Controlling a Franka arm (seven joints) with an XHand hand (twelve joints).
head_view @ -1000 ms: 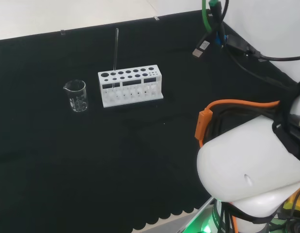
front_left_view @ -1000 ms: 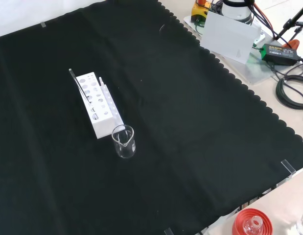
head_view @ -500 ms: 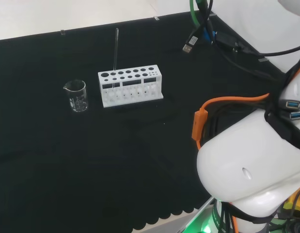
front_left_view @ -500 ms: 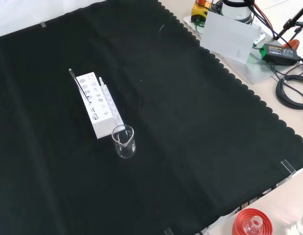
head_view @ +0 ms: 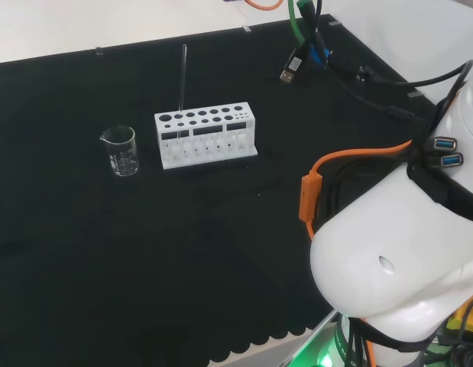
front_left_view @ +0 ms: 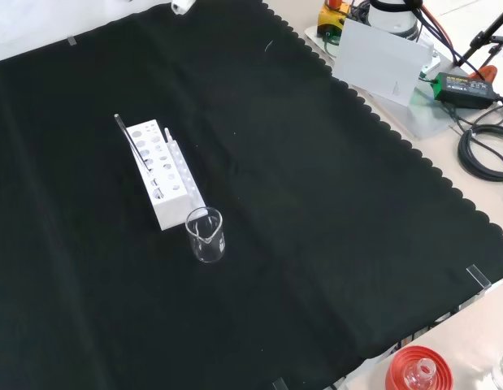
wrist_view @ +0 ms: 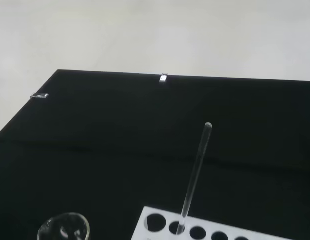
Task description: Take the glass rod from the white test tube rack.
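Note:
The glass rod [head_view: 182,76] stands upright in a hole near the beaker end of the white test tube rack [head_view: 205,138] on the black cloth. In the front view the rod [front_left_view: 131,142] leans over the rack [front_left_view: 166,175] at the cloth's left middle. The wrist view looks down on the rod [wrist_view: 195,177] and the rack's top [wrist_view: 210,232] from some way off. A small white piece of the hand [front_left_view: 182,6] pokes in at the front view's top edge, far from the rack. Its grip state is hidden.
A clear empty beaker [head_view: 121,151] stands just beside the rack, and is nearest the camera in the front view [front_left_view: 206,236]. The arm's white links [head_view: 396,283] and cables [head_view: 320,53] are at the head view's right. A red ribbed stand [front_left_view: 418,372] sits off the cloth's front edge.
The arm's links and cables have swung leftward in the head view. A white piece of the hand has entered the front view's top edge. Rod, rack and beaker have not moved.

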